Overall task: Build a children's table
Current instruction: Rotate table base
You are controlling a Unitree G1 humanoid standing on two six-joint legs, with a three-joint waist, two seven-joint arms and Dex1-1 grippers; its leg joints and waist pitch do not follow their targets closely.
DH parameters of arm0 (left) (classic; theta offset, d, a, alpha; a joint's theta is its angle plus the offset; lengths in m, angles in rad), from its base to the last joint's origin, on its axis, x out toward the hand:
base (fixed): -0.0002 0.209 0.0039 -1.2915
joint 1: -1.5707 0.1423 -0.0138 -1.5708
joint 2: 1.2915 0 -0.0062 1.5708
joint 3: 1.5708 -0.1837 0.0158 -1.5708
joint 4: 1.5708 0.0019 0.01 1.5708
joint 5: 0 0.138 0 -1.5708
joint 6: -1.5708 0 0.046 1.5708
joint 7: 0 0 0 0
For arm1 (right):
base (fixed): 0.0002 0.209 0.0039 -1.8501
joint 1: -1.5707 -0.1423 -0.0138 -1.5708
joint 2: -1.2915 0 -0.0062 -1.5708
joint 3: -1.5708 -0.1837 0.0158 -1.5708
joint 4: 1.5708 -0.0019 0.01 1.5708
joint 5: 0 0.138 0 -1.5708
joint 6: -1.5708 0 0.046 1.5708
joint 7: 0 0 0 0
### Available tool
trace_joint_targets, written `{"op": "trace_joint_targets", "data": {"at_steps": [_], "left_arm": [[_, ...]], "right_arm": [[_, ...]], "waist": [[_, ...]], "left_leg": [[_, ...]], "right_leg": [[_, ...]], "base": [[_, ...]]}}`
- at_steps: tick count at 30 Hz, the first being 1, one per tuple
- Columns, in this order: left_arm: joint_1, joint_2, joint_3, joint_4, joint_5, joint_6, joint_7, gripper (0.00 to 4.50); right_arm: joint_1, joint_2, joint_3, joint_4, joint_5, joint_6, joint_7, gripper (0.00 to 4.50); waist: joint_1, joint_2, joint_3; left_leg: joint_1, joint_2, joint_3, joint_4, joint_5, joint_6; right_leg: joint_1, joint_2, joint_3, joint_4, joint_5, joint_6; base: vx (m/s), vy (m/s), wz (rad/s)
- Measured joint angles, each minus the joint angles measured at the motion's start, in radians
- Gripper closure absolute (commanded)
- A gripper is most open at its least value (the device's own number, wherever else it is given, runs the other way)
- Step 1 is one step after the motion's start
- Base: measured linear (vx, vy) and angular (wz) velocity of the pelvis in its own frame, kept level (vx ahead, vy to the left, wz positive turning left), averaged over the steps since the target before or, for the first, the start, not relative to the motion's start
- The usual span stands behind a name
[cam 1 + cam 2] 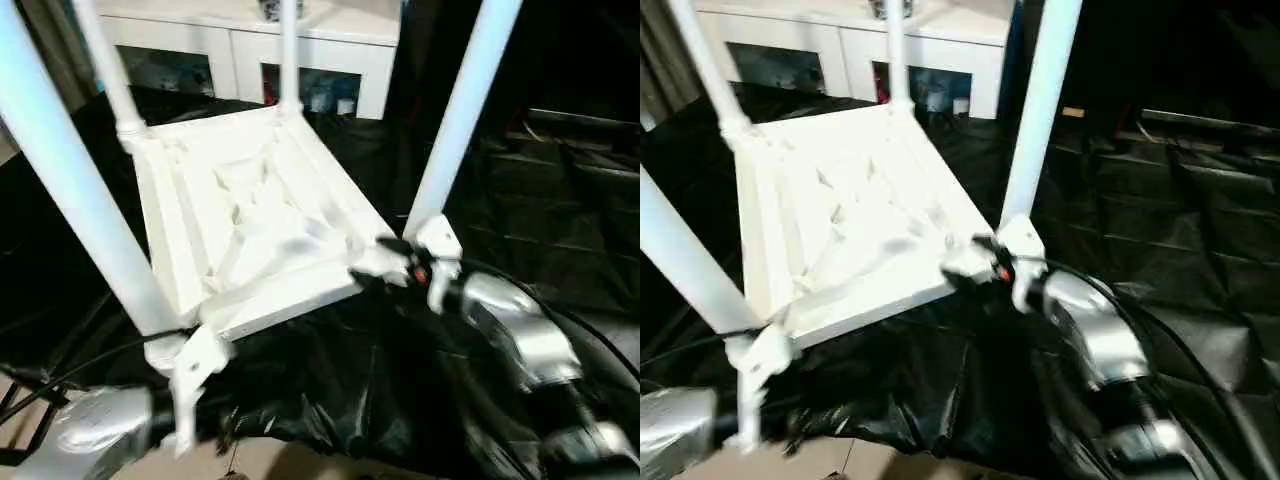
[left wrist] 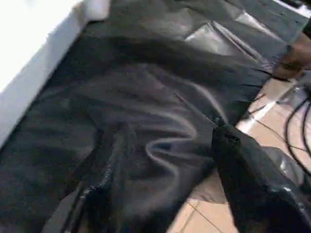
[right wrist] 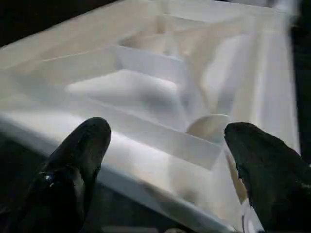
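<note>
The right gripper (image 3: 165,160) is spread wide, its two black fingers (image 3: 73,165) apart with the near edge of the top (image 1: 250,220) between them; whether they touch it I cannot tell. From the head views, this gripper sits at the top's near right corner, beside a leg (image 1: 455,120). The left gripper (image 2: 160,204) also stands open over the black cloth (image 2: 146,97), holding nothing, near the near left corner. The top lies ribbed side up on the cloth, with four legs rising from its corners. A white cabinet (image 1: 330,50) stands behind.
</note>
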Motion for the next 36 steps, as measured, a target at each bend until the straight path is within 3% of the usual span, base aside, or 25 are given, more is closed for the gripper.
{"op": "trace_joint_targets", "data": {"at_steps": [6,11,12,15,18,22,25,29,33,36], "left_arm": [[0.063,0.084,0.099,-0.007,-0.031,0.011,-0.028,0.8],[0.077,0.116,0.146,-0.006,-0.052,0.012,-0.046,0.47],[0.082,0.13,0.166,-0.001,-0.065,0.01,-0.051,0.18],[0.077,0.144,0.252,0.033,-0.091,-0.023,-0.067,0.06],[0.007,0.118,0.284,0.059,-0.116,-0.061,-0.068,0.03],[-0.079,0.072,0.268,0.079,-0.147,-0.077,-0.059,0.03],[-0.183,0.016,0.205,0.096,-0.169,-0.077,-0.046,0.03],[-0.281,-0.057,0.12,0.148,-0.172,-0.092,-0.049,0.03],[-0.397,-0.135,0.028,0.26,-0.112,-0.16,-0.055,0.03],[-0.427,-0.157,-0.001,0.315,-0.088,-0.187,-0.053,0.03]], "right_arm": [[-0.125,0.024,-0.055,0.243,-0.054,-0.09,-0.206,0.22],[-0.178,0.021,-0.098,0.345,-0.058,-0.159,-0.287,0.22],[-0.193,0.019,-0.105,0.372,-0.059,-0.177,-0.294,0.22],[-0.197,0.015,-0.122,0.397,-0.057,-0.212,-0.282,0.22],[-0.159,0.016,-0.12,0.36,-0.051,-0.212,-0.237,0.22],[-0.098,0.008,-0.115,0.311,-0.056,-0.206,-0.232,0.22],[-0.042,-0.007,-0.114,0.268,-0.074,-0.19,-0.276,0.22],[0.001,-0.016,-0.118,0.244,-0.103,-0.175,-0.323,0.22],[0.029,-0.006,-0.116,0.222,-0.125,-0.161,-0.361,0.22],[0.04,0.007,-0.103,0.204,-0.131,-0.146,-0.362,0.22]], "waist": [[0.002,-0.001,0.001],[0.001,-0.001,0.0],[-0.001,-0.001,0.0],[-0.002,-0.002,0.0],[0.003,-0.004,-0.001],[0.006,-0.004,-0.001],[0.012,0.0,0.0],[0.004,0.01,0.003],[-0.004,0.014,0.004],[-0.008,0.018,0.004]], "left_leg": [[0.0,0.0,-0.001,0.004,0.0,0.0],[0.0,0.0,0.0,0.006,0.0,0.0],[-0.001,0.0,0.0,0.006,0.0,0.0],[-0.001,0.001,0.0,0.005,0.0,0.0],[-0.001,0.001,0.0,0.006,0.0,0.0],[-0.001,0.0,0.0,0.007,0.0,0.0],[0.001,0.0,0.001,0.008,0.0,0.0],[0.001,0.001,0.001,0.01,0.0,-0.001],[0.001,0.001,0.0,0.01,0.002,-0.004],[0.001,0.001,-0.001,0.01,0.003,-0.004]], "right_leg": [[-0.002,0.0,0.001,0.007,-0.004,0.006],[-0.001,0.0,0.002,0.007,-0.003,0.004],[-0.002,0.0,0.002,0.007,-0.001,0.001],[-0.002,0.001,0.001,0.008,-0.001,0.001],[-0.001,0.001,0.002,0.008,0.0,0.0],[-0.001,0.001,0.003,0.008,0.0,0.0],[0.0,0.001,0.004,0.01,0.0,0.0],[0.0,0.001,0.004,0.013,0.0,0.0],[0.0,0.001,0.004,0.018,-0.001,0.0],[-0.001,0.002,0.004,0.019,-0.002,0.004]], "base": [[0.0,0.0,0.0],[0.0,0.0,0.0],[0.0,0.0,0.0],[0.0,0.0,0.0],[0.0,0.0,0.0],[0.0,0.0,0.0],[0.0,0.0,0.0],[0.0,0.0,0.0],[0.0,0.0,0.0],[0.0,0.0,0.0]]}}
